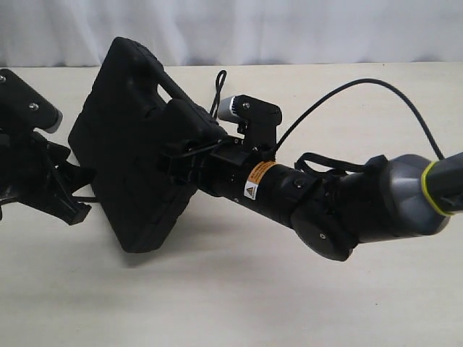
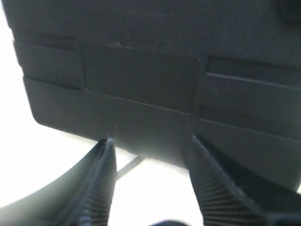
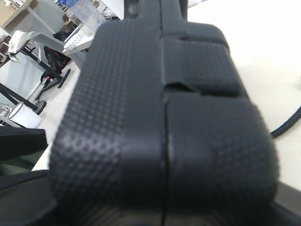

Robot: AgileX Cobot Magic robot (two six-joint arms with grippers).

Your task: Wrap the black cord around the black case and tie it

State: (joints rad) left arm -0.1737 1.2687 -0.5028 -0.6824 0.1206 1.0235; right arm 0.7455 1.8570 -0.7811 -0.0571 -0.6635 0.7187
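The right end effector (image 1: 184, 155) pinches one edge of the black case (image 1: 130, 152), holding it tilted up from the worktop (image 1: 289, 289). The left end effector (image 2: 150, 140) is spread at the far edge. The case looks rigid, grippy and probably light. The black cord (image 3: 286, 126) lies limp on the worktop and is best pinched near an end.
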